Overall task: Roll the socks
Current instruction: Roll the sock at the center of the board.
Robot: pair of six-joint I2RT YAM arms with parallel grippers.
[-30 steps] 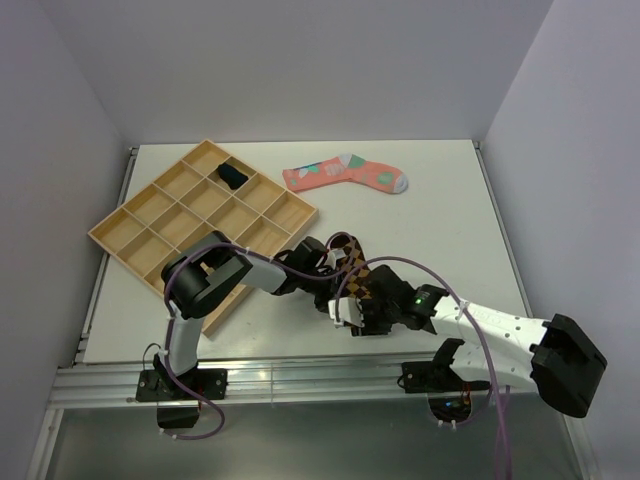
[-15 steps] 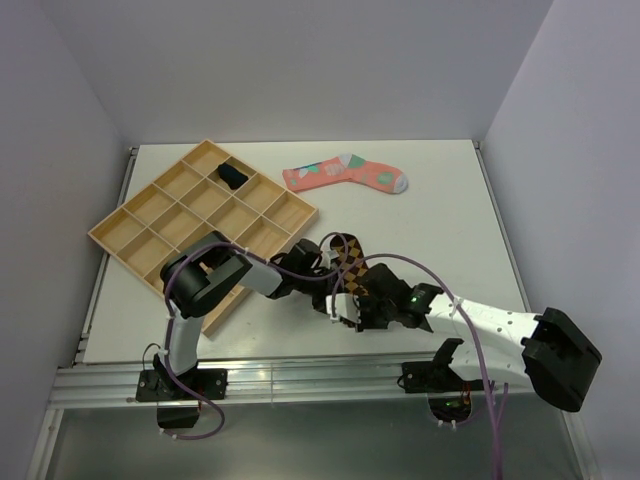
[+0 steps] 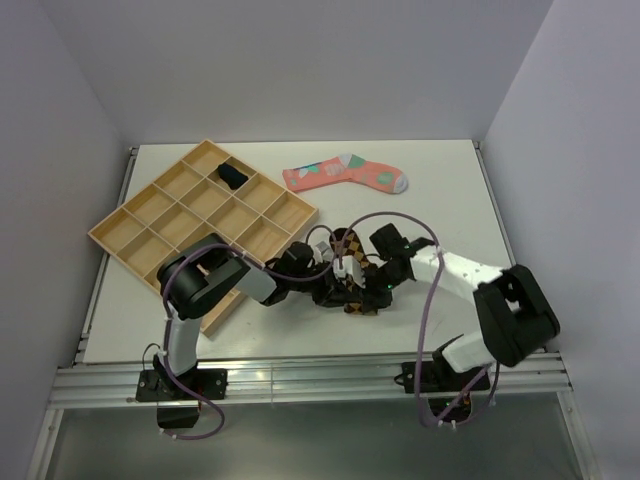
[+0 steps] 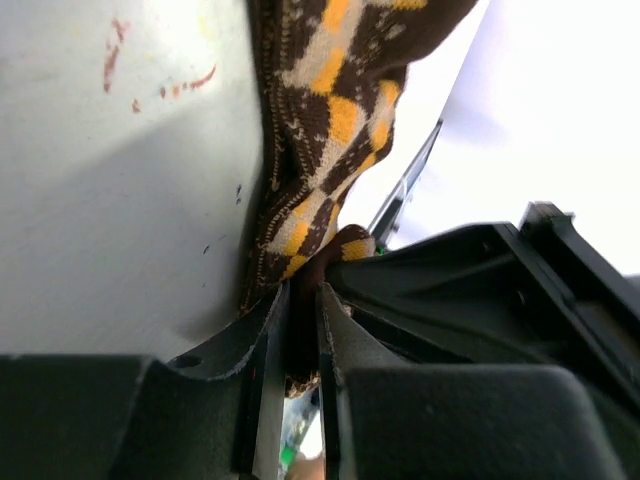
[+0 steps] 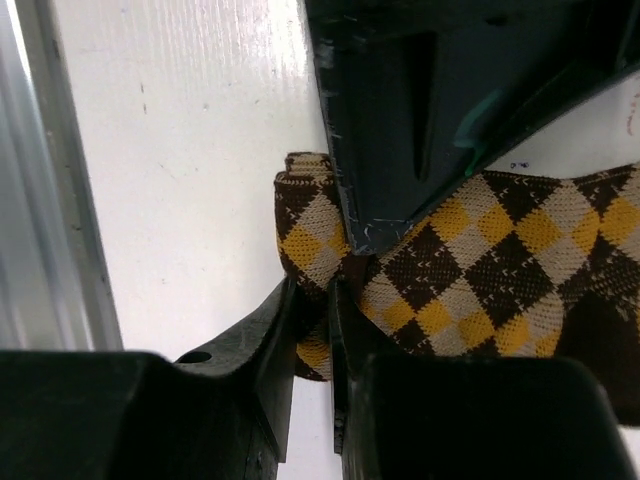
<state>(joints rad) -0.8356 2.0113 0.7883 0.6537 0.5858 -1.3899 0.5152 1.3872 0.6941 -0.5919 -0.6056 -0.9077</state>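
Note:
The brown-and-orange diamond sock (image 3: pixel 347 246) lies bunched at the table's front middle, between my two grippers. My left gripper (image 3: pixel 333 285) comes in from the left. In the left wrist view it (image 4: pixel 303 292) is nearly shut, with an edge of the diamond sock (image 4: pixel 330 110) pinched between its jaws. My right gripper (image 3: pixel 372 290) reaches down from the right. It (image 5: pixel 312 292) is shut on a fold at the end of the diamond sock (image 5: pixel 500 260). The pink sock (image 3: pixel 345 175) lies flat at the back. A dark navy sock (image 3: pixel 232 177) sits in a back compartment of the tray.
A wooden tray (image 3: pixel 170 215) with several compartments lies at the left, its near corner under my left arm. The table's metal front rail (image 3: pixel 300 375) runs close in front of the sock. Purple cables (image 3: pixel 385 220) loop above the grippers.
The right arm has swung from low along the front to reach in from the back right, and its jaws have closed on the sock. The left gripper has shifted slightly back.

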